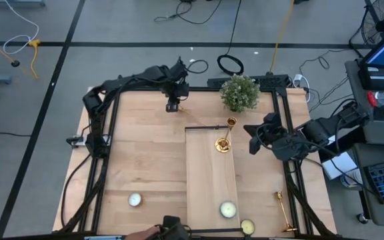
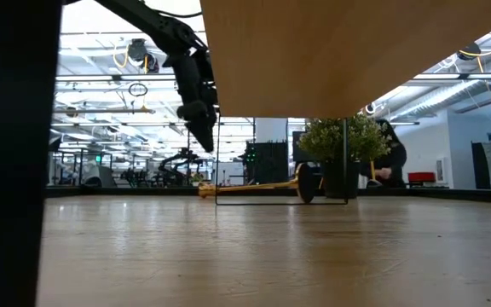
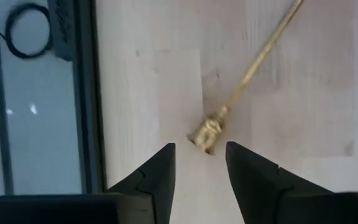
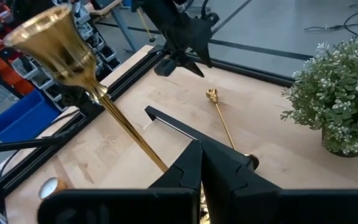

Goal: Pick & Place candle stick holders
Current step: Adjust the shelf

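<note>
Three gold candle stick holders show. One (image 1: 225, 135) is on the raised wooden board (image 1: 209, 180), and my right gripper (image 1: 242, 140) is shut beside it, empty. A second one (image 3: 241, 68) lies flat on the table near the far edge, also in the right wrist view (image 4: 224, 121). My left gripper (image 3: 199, 163) hovers open just above its cup end (image 3: 205, 134), with a finger on either side and touching nothing. It also shows in the high view (image 1: 173, 103). The third holder (image 1: 284, 212) lies at the near right corner. My right gripper does not hold the candle stick holder on the board. The fingers come level from the table's right side and stop short of the stem. A gap shows between the shut fingers (image 4: 188, 165) and the holder. The holder stands upright with its cup (image 4: 48, 37) up. Its base rests on the board.
A potted plant (image 1: 240, 92) stands at the far edge, right of centre. Round pale candles lie near the front: one at the left (image 1: 134, 199), one on the board (image 1: 227, 209), one beside it (image 1: 247, 227). Black frame rails (image 1: 105, 133) run along the table's sides.
</note>
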You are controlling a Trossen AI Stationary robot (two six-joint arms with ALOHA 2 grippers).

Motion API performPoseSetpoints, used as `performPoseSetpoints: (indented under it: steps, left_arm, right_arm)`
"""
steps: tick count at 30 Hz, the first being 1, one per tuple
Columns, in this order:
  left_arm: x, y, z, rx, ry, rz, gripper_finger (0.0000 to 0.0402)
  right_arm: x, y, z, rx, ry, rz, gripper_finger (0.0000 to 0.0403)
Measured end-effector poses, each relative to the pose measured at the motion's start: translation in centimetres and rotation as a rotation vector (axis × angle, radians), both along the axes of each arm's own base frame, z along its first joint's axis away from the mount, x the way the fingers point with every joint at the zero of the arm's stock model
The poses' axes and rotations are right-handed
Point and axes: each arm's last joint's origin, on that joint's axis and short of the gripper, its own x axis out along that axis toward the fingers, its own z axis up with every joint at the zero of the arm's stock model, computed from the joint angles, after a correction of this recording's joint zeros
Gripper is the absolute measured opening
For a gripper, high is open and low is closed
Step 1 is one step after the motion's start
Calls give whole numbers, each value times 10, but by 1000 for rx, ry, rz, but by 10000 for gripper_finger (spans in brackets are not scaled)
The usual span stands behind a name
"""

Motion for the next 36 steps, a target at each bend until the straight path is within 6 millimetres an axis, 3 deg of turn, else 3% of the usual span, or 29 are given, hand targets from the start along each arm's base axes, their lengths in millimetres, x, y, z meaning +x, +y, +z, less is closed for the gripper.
performPoseSetpoints:
  steps: [5,9,16,21,24,29,36]
  left_arm:
    - [2,-2,-2,-1,9,-16,130]
    - [2,1,-10,-35,31,95,129]
    - [-3,8,-13,-204,-33,599,129]
    - [-14,17,-14,-510,-81,1079,129]
    - [-19,21,-14,-689,-78,1278,129]
    - [-22,22,-13,-834,-64,1385,129]
    - [-27,17,-23,-748,61,1529,129]
  right_arm:
    - [-1,-1,1,-4,-2,3,0]
    - [-1,-1,1,-12,0,8,0]
    - [1,1,4,-38,-9,31,0]
    - [1,1,5,-50,-9,38,0]
    - [2,1,5,-56,-6,41,0]
    - [3,1,6,-76,-8,58,0]
    - [4,2,9,-115,-4,85,0]
